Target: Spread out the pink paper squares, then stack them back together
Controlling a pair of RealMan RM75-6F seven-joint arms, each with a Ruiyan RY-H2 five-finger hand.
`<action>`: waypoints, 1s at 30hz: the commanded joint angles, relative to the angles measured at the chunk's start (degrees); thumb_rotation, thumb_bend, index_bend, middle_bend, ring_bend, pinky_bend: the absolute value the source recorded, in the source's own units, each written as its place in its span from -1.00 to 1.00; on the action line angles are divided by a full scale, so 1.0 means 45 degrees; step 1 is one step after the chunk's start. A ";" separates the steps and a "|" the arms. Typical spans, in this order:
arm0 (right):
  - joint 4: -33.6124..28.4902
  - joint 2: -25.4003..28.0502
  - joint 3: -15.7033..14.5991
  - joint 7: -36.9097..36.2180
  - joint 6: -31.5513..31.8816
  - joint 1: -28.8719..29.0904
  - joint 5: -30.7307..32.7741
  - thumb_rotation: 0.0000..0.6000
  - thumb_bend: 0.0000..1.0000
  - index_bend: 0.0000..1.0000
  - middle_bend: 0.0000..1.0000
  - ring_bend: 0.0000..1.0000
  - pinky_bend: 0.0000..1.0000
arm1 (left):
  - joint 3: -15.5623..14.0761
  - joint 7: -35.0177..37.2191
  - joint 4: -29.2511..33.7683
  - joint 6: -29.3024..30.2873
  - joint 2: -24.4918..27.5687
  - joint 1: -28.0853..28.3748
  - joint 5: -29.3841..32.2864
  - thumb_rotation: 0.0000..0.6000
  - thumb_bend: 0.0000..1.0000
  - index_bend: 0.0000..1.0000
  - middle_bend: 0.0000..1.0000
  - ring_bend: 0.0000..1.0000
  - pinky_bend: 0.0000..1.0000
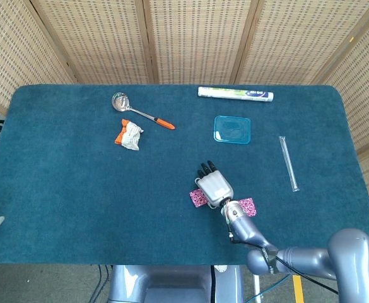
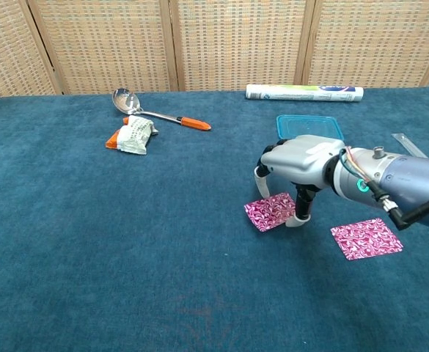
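Chest view, right hand [image 2: 302,163] pinching patterned pink paper square [image 2: 269,212], fuzzy teal cloth [image 2: 89,242]

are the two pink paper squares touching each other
Apart. The chest view shows bare blue cloth between the left pink square under the right hand and the right pink square.

From my station I count two pink paper squares — one [image 2: 270,211] under my right hand, one [image 2: 366,239] beside it — plus one spoon [image 2: 155,111], one snack wrapper [image 2: 132,136], one blue lid [image 2: 309,127], one white tube [image 2: 303,92] and one clear strip [image 1: 288,163].
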State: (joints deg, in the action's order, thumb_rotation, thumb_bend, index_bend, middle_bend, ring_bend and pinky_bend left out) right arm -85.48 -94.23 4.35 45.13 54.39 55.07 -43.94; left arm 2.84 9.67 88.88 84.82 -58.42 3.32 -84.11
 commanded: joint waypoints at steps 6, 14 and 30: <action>-0.0779 0.0779 -0.0148 0.0127 0.0465 -0.0284 0.0017 1.00 -0.27 -0.10 -0.59 -1.00 -1.00 | -0.0002 -0.0058 0.0070 -0.0013 -0.0022 0.0059 -0.0094 1.00 -0.74 -0.57 -1.00 -1.00 -1.00; -0.1642 0.2046 -0.0574 -0.0023 0.1167 -0.1014 -0.0089 1.00 -0.27 -0.10 -0.59 -1.00 -1.00 | 0.0004 -0.0100 0.0126 -0.0018 -0.0011 0.0096 -0.0124 1.00 -0.74 -0.57 -1.00 -1.00 -1.00; -0.2331 0.2736 -0.1121 -0.0561 0.1575 -0.2027 -0.0705 1.00 -0.27 -0.10 -0.58 -1.00 -1.00 | -0.0029 -0.0259 0.0292 -0.0016 0.0008 0.0146 -0.0223 1.00 -0.74 -0.57 -1.00 -1.00 -1.00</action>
State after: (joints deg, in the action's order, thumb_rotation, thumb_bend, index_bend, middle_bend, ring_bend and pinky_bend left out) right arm -95.87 -81.99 -0.61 42.66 61.38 46.08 -47.03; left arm 2.71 8.52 90.19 84.75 -58.38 3.97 -85.11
